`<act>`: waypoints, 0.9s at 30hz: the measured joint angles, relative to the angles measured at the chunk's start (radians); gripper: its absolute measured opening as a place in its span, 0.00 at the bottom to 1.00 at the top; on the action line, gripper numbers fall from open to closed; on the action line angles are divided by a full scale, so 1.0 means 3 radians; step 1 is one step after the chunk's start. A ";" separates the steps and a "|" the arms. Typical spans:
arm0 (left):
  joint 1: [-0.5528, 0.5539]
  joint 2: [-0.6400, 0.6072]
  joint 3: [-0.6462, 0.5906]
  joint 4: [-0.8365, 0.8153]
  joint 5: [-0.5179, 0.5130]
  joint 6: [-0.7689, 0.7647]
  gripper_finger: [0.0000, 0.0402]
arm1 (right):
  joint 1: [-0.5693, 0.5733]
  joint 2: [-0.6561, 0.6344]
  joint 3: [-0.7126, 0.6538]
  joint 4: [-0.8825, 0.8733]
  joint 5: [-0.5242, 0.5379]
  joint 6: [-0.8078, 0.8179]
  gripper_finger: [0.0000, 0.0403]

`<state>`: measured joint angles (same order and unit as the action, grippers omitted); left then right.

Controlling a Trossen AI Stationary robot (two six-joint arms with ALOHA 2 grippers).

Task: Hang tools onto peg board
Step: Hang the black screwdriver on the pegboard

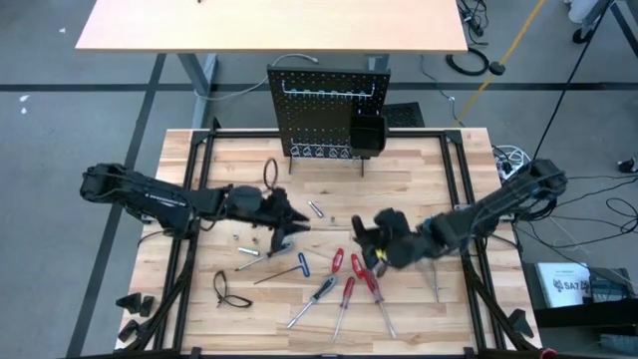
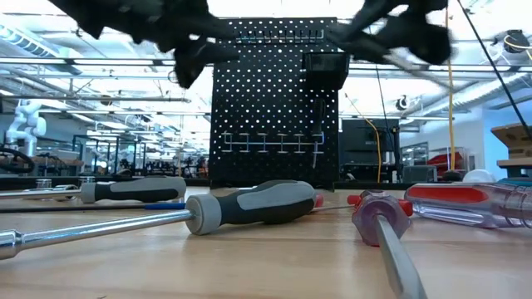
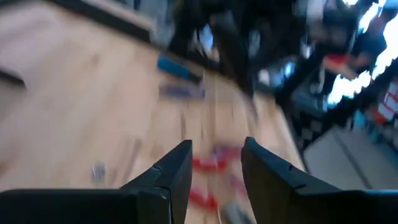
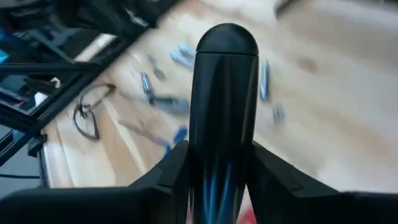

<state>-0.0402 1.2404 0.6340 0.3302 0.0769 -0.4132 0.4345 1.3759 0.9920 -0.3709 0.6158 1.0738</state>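
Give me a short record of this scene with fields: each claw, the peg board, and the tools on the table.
left claw: open and empty, over the table's middle left
right claw: shut on a black-handled tool, over the right middle of the table
peg board: upright at the table's far edge, hook rail bare of tools
loose tools: red screwdrivers, blue T-handle key, small silver bits lying on the table

black cable loop (image 1: 230,291), wooden desk (image 1: 269,25)
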 joint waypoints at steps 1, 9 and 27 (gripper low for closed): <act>0.0079 0.0000 0.0001 0.0132 0.0019 -0.0055 0.34 | -0.0083 -0.0012 -0.0002 0.0126 -0.0050 -0.0232 0.27; 0.0680 0.0152 0.0001 0.1217 0.0915 -0.1138 0.34 | -0.0607 -0.0041 -0.0003 0.0706 -0.0340 -0.1218 0.27; 0.0140 0.0701 0.0273 0.1410 -0.0283 -0.0868 0.68 | -0.1109 -0.0041 -0.0003 0.0975 -0.1357 -0.2160 0.27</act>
<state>0.0019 1.4506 0.7158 0.7533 -0.0079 -0.6735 0.1019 1.3636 0.9913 -0.0785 0.2087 0.4258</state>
